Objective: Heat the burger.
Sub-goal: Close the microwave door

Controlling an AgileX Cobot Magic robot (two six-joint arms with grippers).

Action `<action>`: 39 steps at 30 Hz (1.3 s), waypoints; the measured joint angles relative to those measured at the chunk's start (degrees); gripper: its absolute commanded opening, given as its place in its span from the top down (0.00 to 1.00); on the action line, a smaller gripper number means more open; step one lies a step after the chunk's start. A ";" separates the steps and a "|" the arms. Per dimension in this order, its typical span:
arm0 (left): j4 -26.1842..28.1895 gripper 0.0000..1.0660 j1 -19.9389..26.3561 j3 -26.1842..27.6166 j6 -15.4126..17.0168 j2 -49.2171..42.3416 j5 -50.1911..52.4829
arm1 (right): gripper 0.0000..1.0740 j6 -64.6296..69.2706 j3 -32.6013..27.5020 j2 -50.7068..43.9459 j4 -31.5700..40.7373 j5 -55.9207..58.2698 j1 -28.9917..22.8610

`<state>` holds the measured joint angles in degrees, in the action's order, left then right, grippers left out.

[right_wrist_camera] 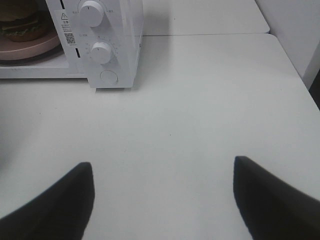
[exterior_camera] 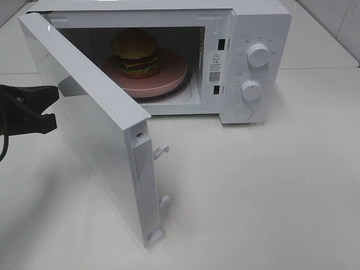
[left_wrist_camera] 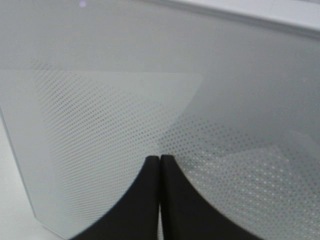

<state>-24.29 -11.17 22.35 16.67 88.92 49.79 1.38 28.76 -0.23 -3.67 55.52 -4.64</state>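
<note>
The burger (exterior_camera: pixel 135 52) sits on a pinkish plate (exterior_camera: pixel 169 81) inside the white microwave (exterior_camera: pixel 253 22); its edge also shows in the right wrist view as burger (right_wrist_camera: pixel 20 25) on plate (right_wrist_camera: pixel 30 47). The microwave door (exterior_camera: pixel 95 129) hangs wide open, swung out toward the front left. My left gripper (exterior_camera: pixel 53 107) is shut and empty, its tips right at the door's outer face; in the left wrist view the closed gripper (left_wrist_camera: pixel 160 159) points at the dotted door (left_wrist_camera: pixel 125 100). My right gripper (right_wrist_camera: pixel 164 165) stands open and empty over the table, in front of the microwave's right side.
Two round knobs (exterior_camera: pixel 259 54) (exterior_camera: pixel 251 90) and a round button (exterior_camera: pixel 244 112) sit on the microwave's right panel. Latch hooks (exterior_camera: pixel 161 151) stick out of the door's free edge. White table (exterior_camera: pixel 253 197) stretches in front and to the right.
</note>
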 measured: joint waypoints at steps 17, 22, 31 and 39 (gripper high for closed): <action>4.58 1.00 -5.16 1.43 -0.52 4.18 0.06 | 0.29 0.00 0.00 0.00 0.00 0.00 0.00; 6.53 1.00 -8.02 3.61 -0.52 6.65 0.00 | 0.29 0.00 0.00 0.00 0.00 0.00 0.00; 9.63 1.00 -11.23 7.33 -0.80 8.37 0.00 | 0.29 0.00 0.00 0.00 0.00 0.00 0.00; 22.29 1.00 -15.30 11.29 -4.93 12.32 0.06 | 0.29 0.00 0.00 0.00 0.00 0.00 0.00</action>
<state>-2.01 -26.47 33.63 11.75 101.24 49.85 1.38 28.76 -0.23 -3.67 55.52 -4.64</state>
